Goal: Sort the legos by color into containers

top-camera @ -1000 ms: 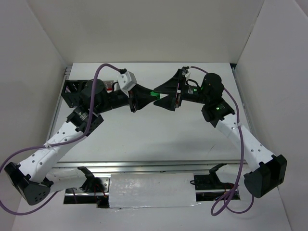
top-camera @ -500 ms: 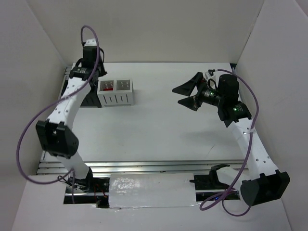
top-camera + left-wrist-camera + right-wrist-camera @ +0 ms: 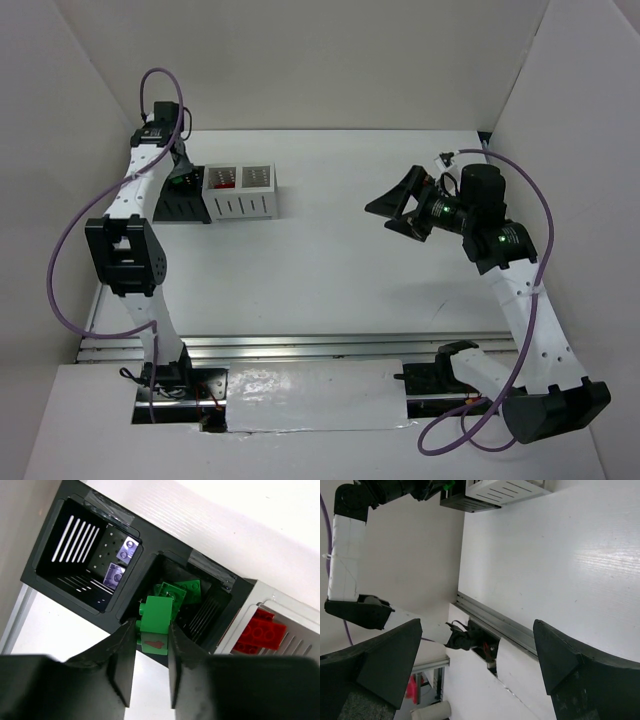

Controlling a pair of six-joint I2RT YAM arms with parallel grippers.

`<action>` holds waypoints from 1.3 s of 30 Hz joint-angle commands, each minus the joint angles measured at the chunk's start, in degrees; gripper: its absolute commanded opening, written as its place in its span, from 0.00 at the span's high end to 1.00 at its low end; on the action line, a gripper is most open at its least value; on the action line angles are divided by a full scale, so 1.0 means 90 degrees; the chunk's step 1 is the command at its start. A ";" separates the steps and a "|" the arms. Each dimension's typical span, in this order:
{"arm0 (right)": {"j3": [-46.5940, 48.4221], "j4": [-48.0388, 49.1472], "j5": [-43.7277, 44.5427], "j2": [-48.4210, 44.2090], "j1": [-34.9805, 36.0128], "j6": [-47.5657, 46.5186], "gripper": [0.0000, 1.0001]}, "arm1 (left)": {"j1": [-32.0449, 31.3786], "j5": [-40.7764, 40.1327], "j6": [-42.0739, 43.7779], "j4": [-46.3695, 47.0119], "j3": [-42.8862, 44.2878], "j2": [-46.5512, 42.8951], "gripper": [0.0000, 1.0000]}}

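Left jaws: pinching one green brick [image 3: 156, 615] by its sides. It hangs just above the black bin [image 3: 132, 582], over the near rim of the cell that already holds green legos [image 3: 192, 589]. The other cell of that bin holds two lavender bricks [image 3: 125, 547]. The white bin [image 3: 280, 610] sits against the black bin on the green-cell side, with red bricks [image 3: 260, 630] inside.

Right jaws: spread wide with nothing between them, over bare desk [image 3: 330, 270] well right of the black bin.

Step in hand, as I read it: dropping green into the green cell. The next move calls for a nudge further over that cell, then a release. Let go here, the brick might catch the rim.

Change: a second ago the two sets of jaws met mid-desk, right of the black bin, with the brick between them. Since then the left arm [image 3: 140, 195] has swung to the bin, and the right jaws have opened and drawn back.
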 commanded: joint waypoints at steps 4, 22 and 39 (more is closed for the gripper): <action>0.0285 -0.0192 -0.0017 -0.0150 0.0017 -0.0282 0.00 | -0.0012 0.0095 -0.0160 0.0070 -0.0178 -0.0306 0.36; 0.3572 -0.3336 0.4643 -0.0472 0.0426 -0.2401 0.00 | -0.0675 -0.0002 0.0444 -0.0563 -0.1477 -0.3651 0.01; 0.3507 -0.4323 0.5930 -0.1732 0.0964 -0.2255 0.01 | -0.1544 -0.1252 -0.0375 -0.1970 -0.3529 -0.7581 0.00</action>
